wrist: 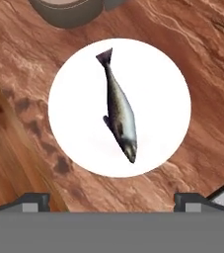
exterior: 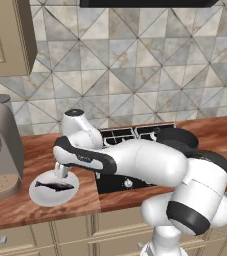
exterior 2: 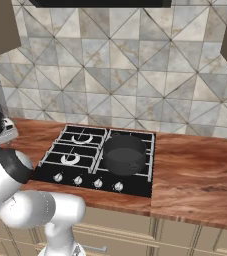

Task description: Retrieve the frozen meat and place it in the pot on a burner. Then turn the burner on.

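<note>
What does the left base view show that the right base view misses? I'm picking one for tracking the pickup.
Left base view: the fish lying on the white plate on the wooden counter, beside a coffee machine. Right base view: the whole cooktop with its silver knobs and free burners. Both: the black pot on the cooktop.

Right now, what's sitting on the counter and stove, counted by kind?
Fish: 1
White plate: 1
Black pot: 1
Coffee machine: 1
Stove knobs: 4
Total: 8
</note>
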Controlling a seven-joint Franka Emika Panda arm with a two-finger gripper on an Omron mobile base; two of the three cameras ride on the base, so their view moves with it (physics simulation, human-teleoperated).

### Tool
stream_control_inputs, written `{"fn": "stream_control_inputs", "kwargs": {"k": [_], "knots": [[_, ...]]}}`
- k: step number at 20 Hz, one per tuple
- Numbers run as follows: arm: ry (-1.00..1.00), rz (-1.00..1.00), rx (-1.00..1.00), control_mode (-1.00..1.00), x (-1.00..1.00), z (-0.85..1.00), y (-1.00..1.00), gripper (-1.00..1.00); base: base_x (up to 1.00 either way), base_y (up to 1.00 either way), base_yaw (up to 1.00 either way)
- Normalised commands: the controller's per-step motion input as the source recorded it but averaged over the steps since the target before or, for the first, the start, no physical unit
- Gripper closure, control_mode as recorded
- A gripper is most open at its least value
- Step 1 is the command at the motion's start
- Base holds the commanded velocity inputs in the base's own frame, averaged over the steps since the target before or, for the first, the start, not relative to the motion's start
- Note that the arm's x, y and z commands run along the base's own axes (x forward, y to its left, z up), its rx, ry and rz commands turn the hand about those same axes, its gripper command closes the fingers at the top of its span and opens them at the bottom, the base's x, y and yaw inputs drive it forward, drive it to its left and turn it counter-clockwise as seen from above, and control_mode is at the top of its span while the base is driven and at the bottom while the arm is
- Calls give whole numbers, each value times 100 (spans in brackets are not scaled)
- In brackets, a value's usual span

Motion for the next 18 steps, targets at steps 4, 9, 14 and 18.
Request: {"fn": "stream_control_inputs", "kwargs": {"k": [4, 9, 14, 18], "knots": [[2, 4, -5, -100, 1, -40, 37, -100, 0, 0, 0], [1, 2, -6, -100, 17, -44, 25, -100, 0, 0, 0], [1, 0, -6, -100, 23, -34, 5, -100, 0, 0, 0], [0, 0, -5, -100, 21, -18, 14, -100, 0, 0, 0]]}}
